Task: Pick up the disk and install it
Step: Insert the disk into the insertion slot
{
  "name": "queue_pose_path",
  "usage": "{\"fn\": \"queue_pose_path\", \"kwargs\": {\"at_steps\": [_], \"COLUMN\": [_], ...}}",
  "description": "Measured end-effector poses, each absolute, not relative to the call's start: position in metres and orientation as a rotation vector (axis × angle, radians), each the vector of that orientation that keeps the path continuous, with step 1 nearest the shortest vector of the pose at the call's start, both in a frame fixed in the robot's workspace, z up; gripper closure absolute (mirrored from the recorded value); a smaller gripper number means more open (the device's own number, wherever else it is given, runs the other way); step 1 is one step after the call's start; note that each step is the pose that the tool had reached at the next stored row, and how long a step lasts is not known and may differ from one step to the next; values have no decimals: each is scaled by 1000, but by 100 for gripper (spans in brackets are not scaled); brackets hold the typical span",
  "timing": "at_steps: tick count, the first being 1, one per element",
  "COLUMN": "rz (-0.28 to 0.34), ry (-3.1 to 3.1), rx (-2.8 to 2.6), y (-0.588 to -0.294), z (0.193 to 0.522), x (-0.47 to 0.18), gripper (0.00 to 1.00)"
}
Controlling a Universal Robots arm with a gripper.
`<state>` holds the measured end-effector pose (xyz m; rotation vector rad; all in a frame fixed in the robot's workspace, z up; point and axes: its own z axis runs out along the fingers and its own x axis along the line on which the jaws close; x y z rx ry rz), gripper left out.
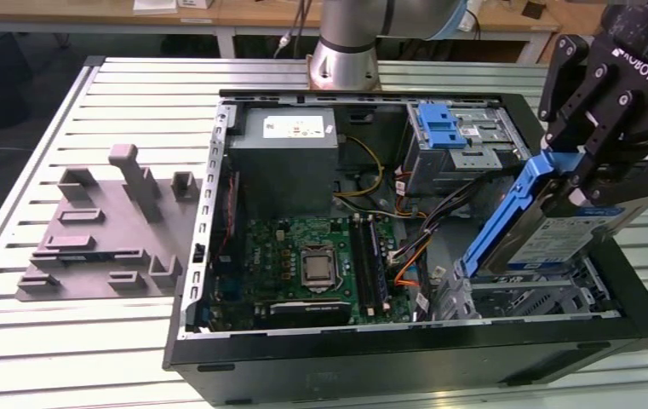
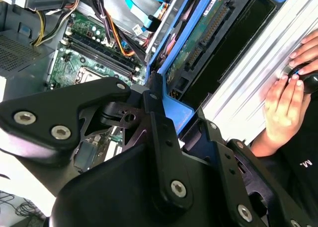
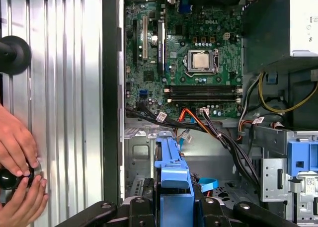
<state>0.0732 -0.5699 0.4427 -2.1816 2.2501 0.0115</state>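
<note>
**Metal counter (image 1: 130, 85), open case: disk held over its cage**

Exterior view: the gripper (image 1: 582, 170) is clamped on the disk (image 1: 534, 234). The disk hangs just below it, long axis tilted, with its low end inside the computer case (image 1: 415, 349), above the drive cage (image 1: 528, 298). Second wrist view: the gripper pinches the disk's blue edge. First wrist view: cables (image 3: 218, 132) lie close ahead.

The gripper (image 1: 582, 175), cut off at the exterior view's right edge, covers the top of the disk (image 1: 551, 243) it clamps. Whether the disk's lower end touches the metal bay (image 1: 540, 298) beneath cannot be told.
</note>
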Motion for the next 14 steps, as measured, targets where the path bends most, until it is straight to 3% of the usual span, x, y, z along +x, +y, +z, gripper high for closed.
{"fn": "queue_pose_path", "kwargs": {"at_steps": [14], "rz": [12], "ry": [2250], "rx": [-2182], "y": [-570], "z": [435], "x": [74], "gripper": [64]}}
